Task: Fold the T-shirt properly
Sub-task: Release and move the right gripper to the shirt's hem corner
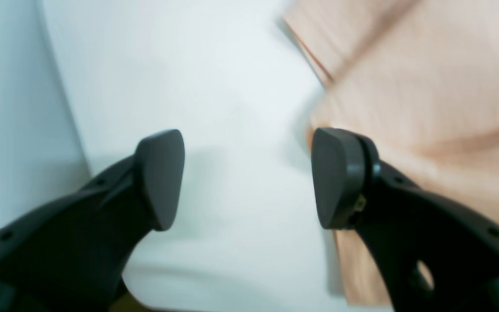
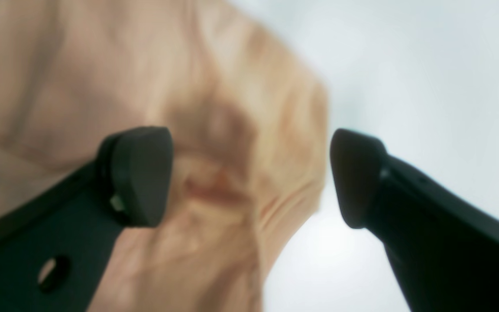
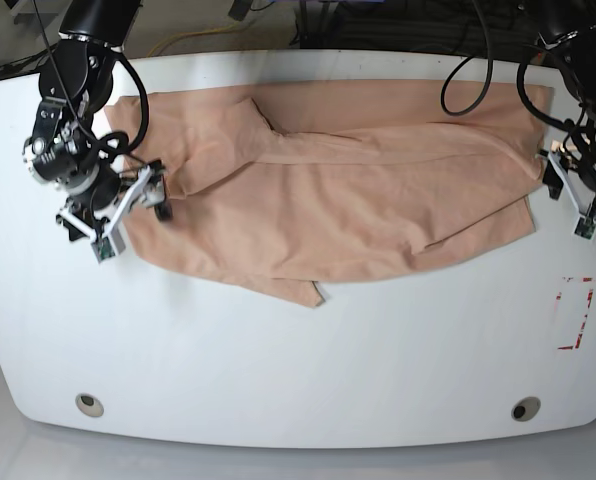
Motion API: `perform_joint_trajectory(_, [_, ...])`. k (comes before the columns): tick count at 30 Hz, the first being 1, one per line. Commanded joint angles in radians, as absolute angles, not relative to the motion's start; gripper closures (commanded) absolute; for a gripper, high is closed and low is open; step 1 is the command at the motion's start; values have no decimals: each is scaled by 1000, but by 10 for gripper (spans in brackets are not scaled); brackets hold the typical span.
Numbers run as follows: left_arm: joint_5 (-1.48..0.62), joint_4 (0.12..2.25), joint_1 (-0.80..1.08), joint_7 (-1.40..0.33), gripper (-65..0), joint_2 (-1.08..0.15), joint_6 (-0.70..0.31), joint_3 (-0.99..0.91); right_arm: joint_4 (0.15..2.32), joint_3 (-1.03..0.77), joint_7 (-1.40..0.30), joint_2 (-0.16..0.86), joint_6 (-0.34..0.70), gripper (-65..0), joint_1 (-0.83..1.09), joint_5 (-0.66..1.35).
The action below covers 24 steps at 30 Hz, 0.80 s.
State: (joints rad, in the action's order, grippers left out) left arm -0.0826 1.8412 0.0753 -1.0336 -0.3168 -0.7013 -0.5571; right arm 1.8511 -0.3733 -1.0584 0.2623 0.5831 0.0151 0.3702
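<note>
I have both end effectors spread wide with nothing between their pads. The left end effector (image 1: 248, 177) hangs over bare desk (image 3: 298, 370) just off one end of the T-shirt (image 3: 358, 190), its one pad at the fabric's edge. The right end effector (image 2: 251, 177) hovers over the other end, one pad above cloth, the other over the white surface.

The T-shirt lies across the far half of the desk, stretched sideways between the two arms, already doubled along its length, with a loose corner (image 3: 313, 293) poking out along the near edge and long creases running through the middle.

My judgement is that the fold in hand has just been laid and the next grasp wants setting up. To do it well I would lower each end effector onto a clean doubled edge, catching every layer, not only the top one. I would pinch both ends at matching points so the cloth lifts level. The wrist views are blurred, so I would check layers in the base view before closing. That stray corner may need tucking first.
</note>
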Motion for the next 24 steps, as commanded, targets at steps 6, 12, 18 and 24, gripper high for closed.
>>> perform_joint_trajectory(6, [-84,1747,-59,-1033,-425,-331,-698,-564,1618,-305,-1041,286,584,-531,-236,372])
perform_joint_trajectory(12, [-84,1653,-125,-1033,-368,-329,-698,-564,1382,-182,-967,286,584,-531,-403,372])
perform_joint_trajectory(18, [-84,1621,-139,-1033,-369,-329,-698,-564,1115,-56,-832,277,581,-531,-527,372])
perform_joint_trajectory(24, [-84,1620,-137,-1033,-372,-329,-698,-562,868,59,-648,286,584,-531,-590,372])
